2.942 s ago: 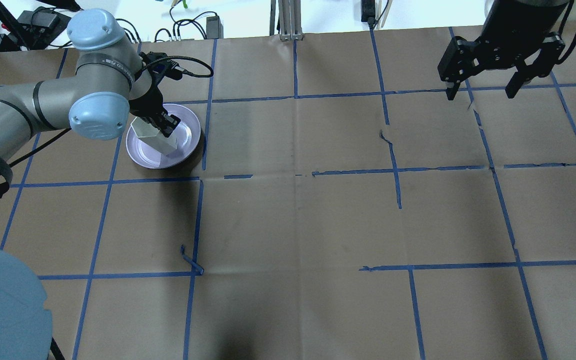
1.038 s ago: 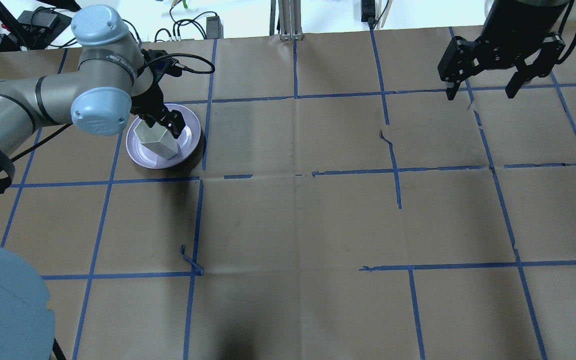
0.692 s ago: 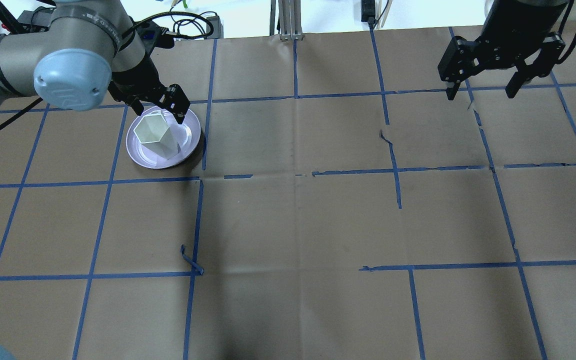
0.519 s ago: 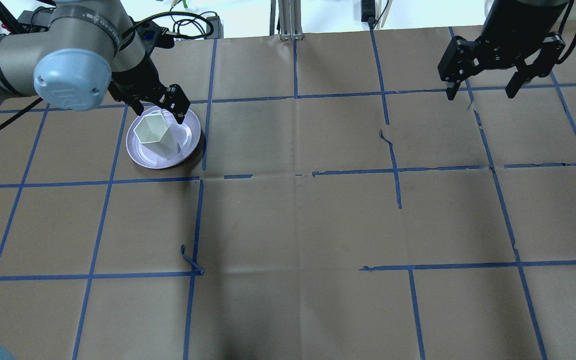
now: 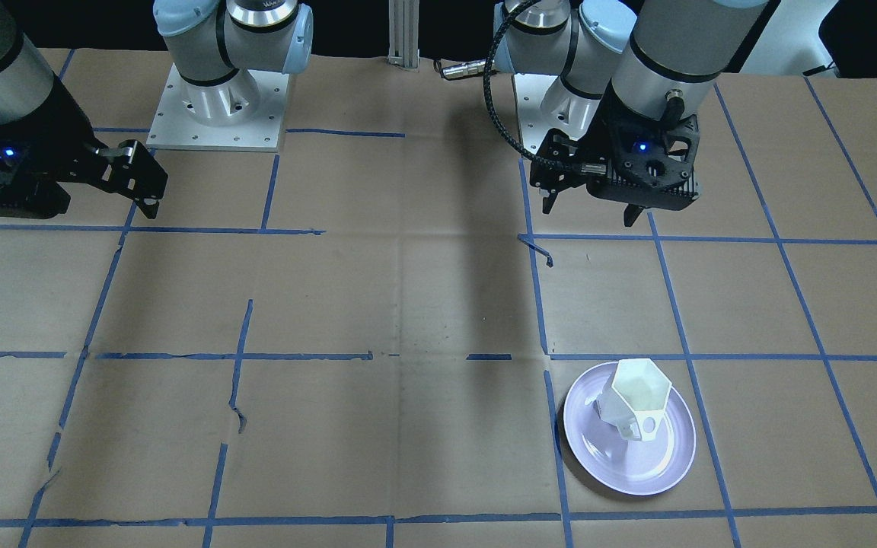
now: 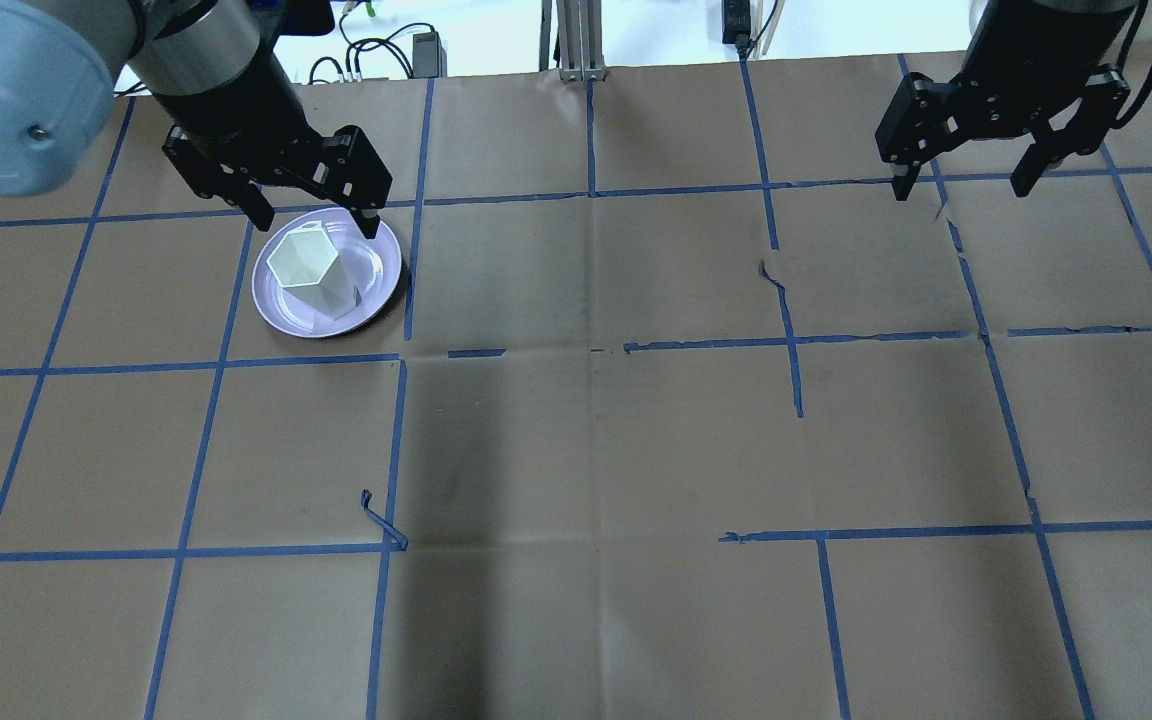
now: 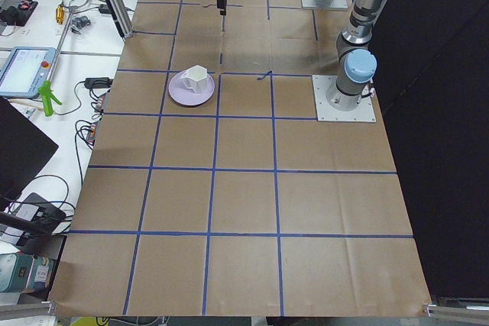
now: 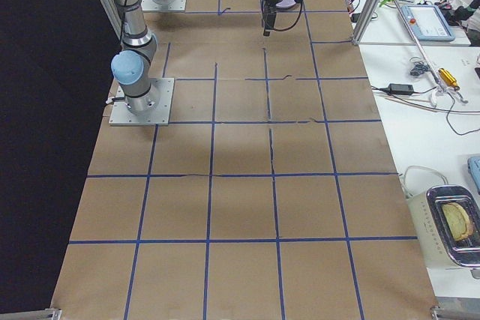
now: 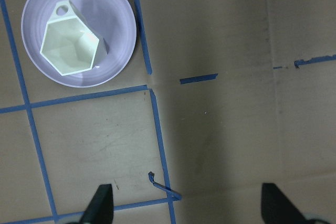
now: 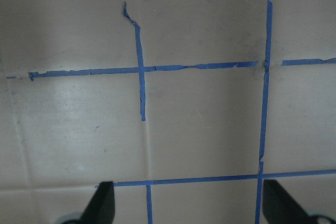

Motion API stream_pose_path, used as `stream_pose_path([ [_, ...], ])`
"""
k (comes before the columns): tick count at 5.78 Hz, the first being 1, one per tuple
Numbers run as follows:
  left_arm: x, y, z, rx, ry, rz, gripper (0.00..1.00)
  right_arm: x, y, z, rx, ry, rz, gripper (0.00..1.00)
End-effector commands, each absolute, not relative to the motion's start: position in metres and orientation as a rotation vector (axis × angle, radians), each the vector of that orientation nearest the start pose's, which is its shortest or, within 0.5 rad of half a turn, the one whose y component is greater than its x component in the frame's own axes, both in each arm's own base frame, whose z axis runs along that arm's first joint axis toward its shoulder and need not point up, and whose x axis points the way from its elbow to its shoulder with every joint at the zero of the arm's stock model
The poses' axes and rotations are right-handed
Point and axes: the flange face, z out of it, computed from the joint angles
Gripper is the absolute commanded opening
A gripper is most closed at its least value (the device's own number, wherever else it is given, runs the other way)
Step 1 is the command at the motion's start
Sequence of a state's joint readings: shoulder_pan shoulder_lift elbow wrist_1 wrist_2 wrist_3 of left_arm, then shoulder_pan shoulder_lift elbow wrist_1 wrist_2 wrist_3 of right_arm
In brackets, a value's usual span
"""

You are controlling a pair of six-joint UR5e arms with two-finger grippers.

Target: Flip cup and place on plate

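The white faceted cup (image 6: 308,268) stands upright, hexagonal rim up, on the lavender plate (image 6: 381,272) at the table's left. It also shows in the front view (image 5: 638,394) on the plate (image 5: 621,466), and in the left wrist view (image 9: 71,46) on the plate (image 9: 115,17). Its handle points to the far side. My left gripper (image 6: 314,218) is open and empty, raised high above the plate and apart from the cup. Its fingertips (image 9: 103,203) frame bare table. My right gripper (image 6: 959,186) is open and empty, high over the far right of the table.
Brown paper with a blue tape grid covers the table (image 6: 596,440). A loose curl of tape (image 6: 381,520) sticks up in front of the plate. Cables and gear (image 6: 386,50) lie beyond the far edge. A metal post (image 6: 571,40) stands at the back middle.
My left gripper opened and let go of the cup, then rose up and away from the plate. The cup went from tilted in the grip to standing upright. The right arm has not moved.
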State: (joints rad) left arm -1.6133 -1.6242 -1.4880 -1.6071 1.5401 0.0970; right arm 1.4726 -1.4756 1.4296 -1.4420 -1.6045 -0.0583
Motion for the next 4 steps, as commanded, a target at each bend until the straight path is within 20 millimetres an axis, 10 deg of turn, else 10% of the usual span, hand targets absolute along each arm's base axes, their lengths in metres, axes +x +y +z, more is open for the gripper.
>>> stream_pose_path([
  [1,-0.1551,-0.4971,0.5082,0.190,3.170,0.018,0.98,0.0780,-0.5335,0.4962,0.061,3.165,0.135,1.00],
  [4,-0.1504,-0.4995,0.5068,0.162,3.162,0.021,0.98,0.0780,-0.5335,0.4962,0.061,3.165,0.135,1.00],
])
